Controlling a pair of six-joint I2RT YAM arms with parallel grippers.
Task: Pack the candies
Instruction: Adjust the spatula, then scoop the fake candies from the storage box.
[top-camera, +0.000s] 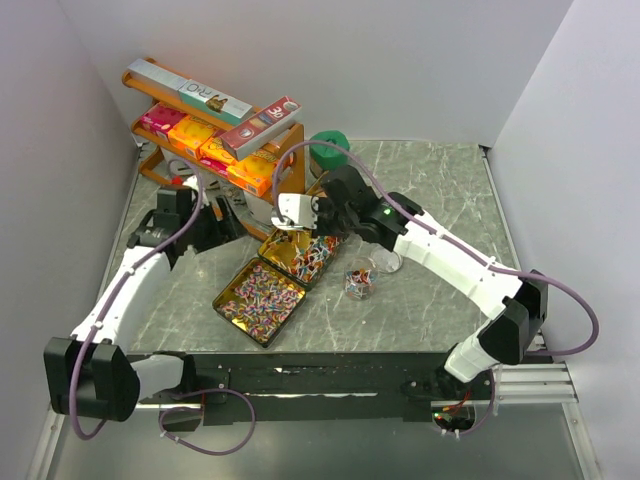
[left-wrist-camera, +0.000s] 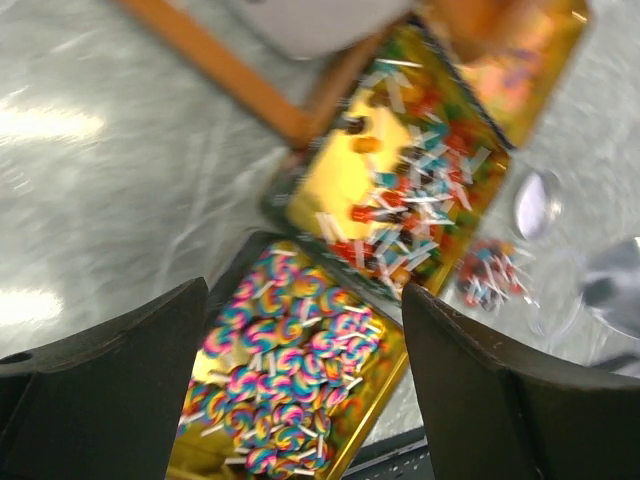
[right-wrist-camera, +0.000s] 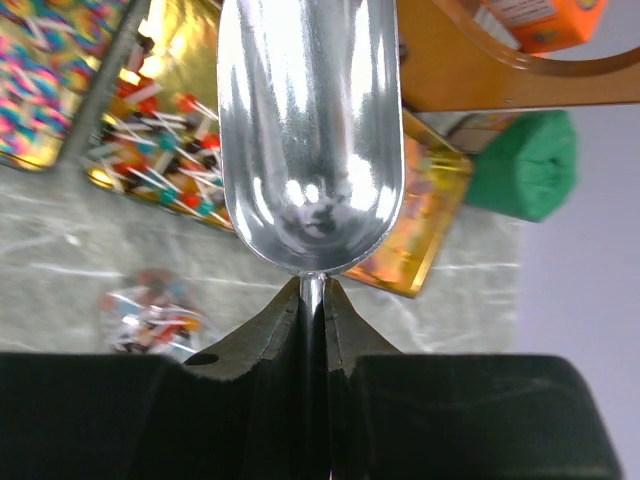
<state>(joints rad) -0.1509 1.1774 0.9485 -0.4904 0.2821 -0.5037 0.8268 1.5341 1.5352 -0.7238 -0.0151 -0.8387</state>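
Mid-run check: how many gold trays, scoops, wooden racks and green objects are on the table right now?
gold trays: 3
metal scoop: 1
wooden rack: 1
green object: 1
Total: 6

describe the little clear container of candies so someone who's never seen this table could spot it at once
Find the orange rack at the table's back left; gold trays run diagonally in front of it. On the bare marble just right of the middle tray sits the small clear container. Unlike the trays, it is see-through and holds only a handful of candies.
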